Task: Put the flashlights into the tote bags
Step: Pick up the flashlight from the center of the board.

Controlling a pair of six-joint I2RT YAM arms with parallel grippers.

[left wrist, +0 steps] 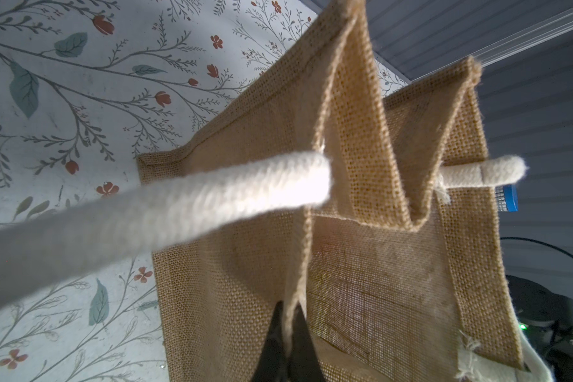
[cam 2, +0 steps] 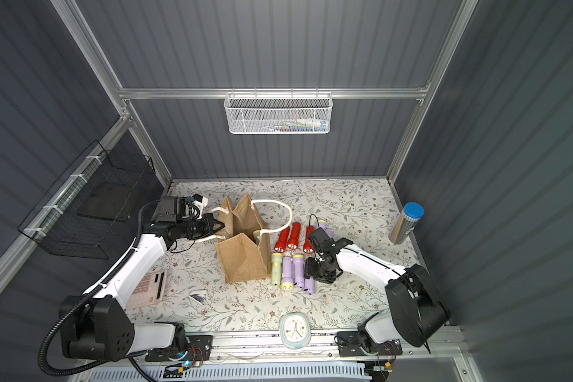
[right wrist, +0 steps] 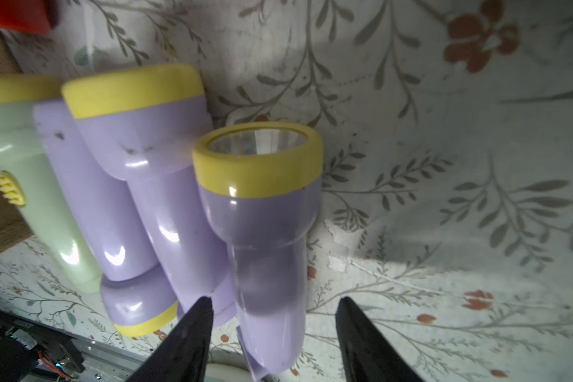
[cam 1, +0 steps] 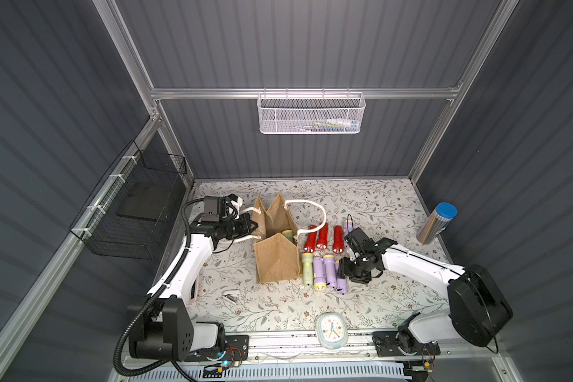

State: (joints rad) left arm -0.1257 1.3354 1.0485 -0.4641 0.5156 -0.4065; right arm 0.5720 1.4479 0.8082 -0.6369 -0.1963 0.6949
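Observation:
The tan burlap tote bag (cam 1: 277, 261) (cam 2: 242, 261) stands open at mid table, one pale green flashlight (cam 1: 287, 234) showing inside. My left gripper (cam 1: 253, 226) (left wrist: 290, 317) is shut on the bag's rim (left wrist: 298, 251), beside a white rope handle (left wrist: 179, 211). To the bag's right lie three red flashlights (cam 1: 321, 236), a pale green one (cam 1: 306, 268) and several lavender ones (cam 1: 319, 271). My right gripper (cam 1: 343, 269) (right wrist: 275, 299) straddles the outermost lavender flashlight (right wrist: 262, 215). Its jaws stand open, with a gap on the outer side.
A silver cylinder with a blue cap (cam 1: 437, 223) stands at the right edge. A pale clock (cam 1: 330, 330) sits at the front edge, a pink calculator (cam 2: 146, 289) under my left arm. A white mesh basket (cam 1: 311, 112) and a black wire basket (cam 1: 129, 215) hang on the walls.

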